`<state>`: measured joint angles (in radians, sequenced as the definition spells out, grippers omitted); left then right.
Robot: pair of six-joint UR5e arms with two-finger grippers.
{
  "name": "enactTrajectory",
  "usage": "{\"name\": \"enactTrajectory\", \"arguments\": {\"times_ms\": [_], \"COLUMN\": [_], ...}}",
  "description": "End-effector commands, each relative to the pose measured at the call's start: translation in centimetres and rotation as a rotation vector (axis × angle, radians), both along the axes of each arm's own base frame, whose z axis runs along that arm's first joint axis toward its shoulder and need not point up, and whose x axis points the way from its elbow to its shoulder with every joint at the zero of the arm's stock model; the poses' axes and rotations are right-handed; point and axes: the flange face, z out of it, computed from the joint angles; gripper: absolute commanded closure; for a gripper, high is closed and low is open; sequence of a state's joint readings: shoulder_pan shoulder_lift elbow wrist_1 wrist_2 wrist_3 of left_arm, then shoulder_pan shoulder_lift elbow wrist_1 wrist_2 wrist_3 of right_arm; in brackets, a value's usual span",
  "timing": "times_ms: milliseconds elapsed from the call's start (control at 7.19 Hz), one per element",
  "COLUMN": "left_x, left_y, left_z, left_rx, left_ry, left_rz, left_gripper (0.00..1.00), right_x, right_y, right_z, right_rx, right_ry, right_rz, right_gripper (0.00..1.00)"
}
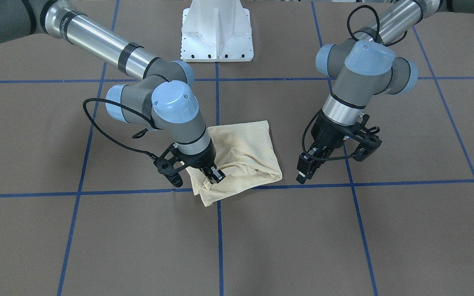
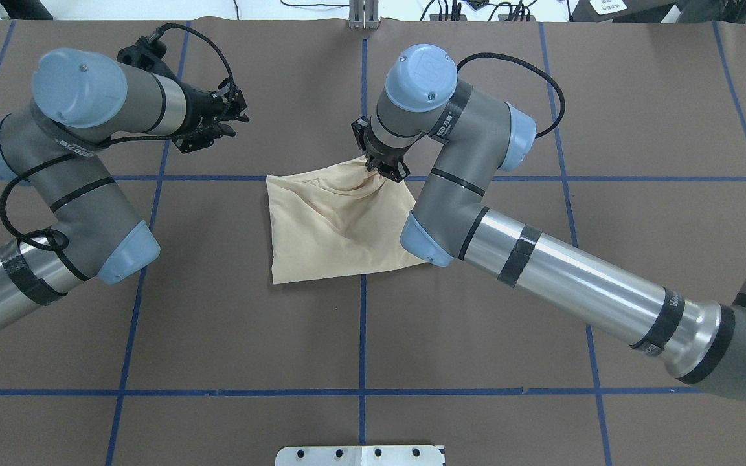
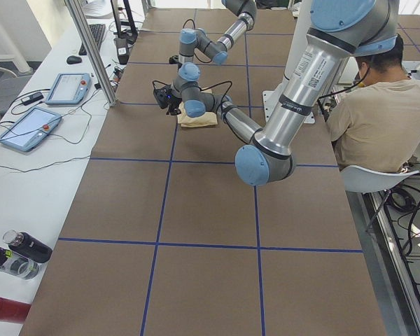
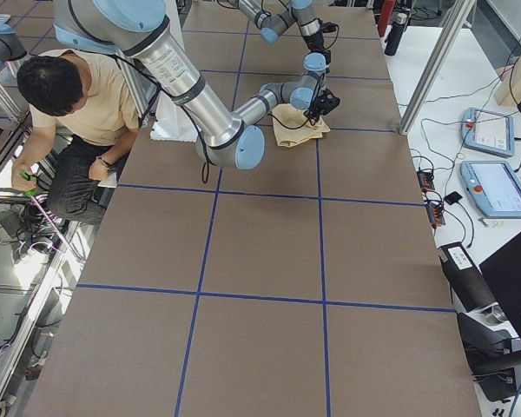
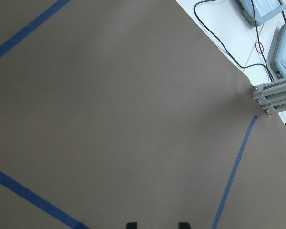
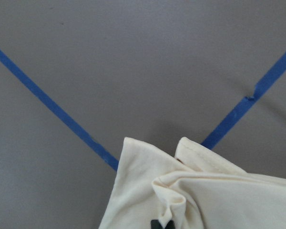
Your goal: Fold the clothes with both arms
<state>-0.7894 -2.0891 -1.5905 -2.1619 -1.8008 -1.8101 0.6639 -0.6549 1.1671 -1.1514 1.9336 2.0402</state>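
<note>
Shirt, pale cream, lies as a loosely folded bundle near the middle of a wide brown table gridded with blue tape. The right arm stretches across the table to the bundle's far edge. The left arm bends off to the side, well apart from the cloth.

The right gripper is clamped on a puckered corner of fabric at that far edge, and creases fan out from the pinch. The left gripper hovers over bare table with its jaws apart and holds nothing.

The step looks like drawing this edge over to finish a fold. It would probably go best if the corner were lifted only enough to clear the layers beneath. The left gripper could take the neighbouring corner so the edge travels level. A one-handed drag risks bunching the bundle.
</note>
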Motion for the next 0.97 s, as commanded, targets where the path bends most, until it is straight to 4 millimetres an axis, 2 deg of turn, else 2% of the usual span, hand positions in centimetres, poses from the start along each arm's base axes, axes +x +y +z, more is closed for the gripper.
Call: {"name": "enactTrajectory", "arguments": {"times_ms": [0, 278, 417, 556, 695, 834], "left_x": [-0.1, -0.1, -0.2, -0.3, -0.4, -0.4], "left_y": [0.0, 0.0, 0.1, 0.0, 0.1, 0.2], "left_z": [0.1, 0.1, -0.1, -0.1, -0.4, -0.1], "left_rx": [0.0, 0.001, 0.002, 0.002, 0.007, 0.005], "left_ry": [-0.002, -0.001, 0.0, 0.0, 0.004, 0.002], "left_rz": [-0.003, -0.005, -0.005, -0.006, -0.006, -0.006], "left_gripper": [0.6, 0.6, 0.6, 0.6, 0.6, 0.6], "right_x": [-0.1, -0.5, -0.7, -0.7, -1.0, -0.7], "right_y": [-1.8, -3.1, -3.3, -3.6, -3.9, -4.4], "right_z": [-0.1, -0.3, 0.1, 0.2, 0.5, 0.6], "right_rx": [0.019, 0.013, 0.008, 0.007, 0.011, 0.013], "right_ry": [0.003, 0.02, 0.03, 0.035, 0.049, 0.054], "right_rz": [0.008, 0.02, 0.022, 0.027, 0.028, 0.032], "right_gripper": [1.0, 1.0, 0.69, 0.62, 0.44, 0.42]}}
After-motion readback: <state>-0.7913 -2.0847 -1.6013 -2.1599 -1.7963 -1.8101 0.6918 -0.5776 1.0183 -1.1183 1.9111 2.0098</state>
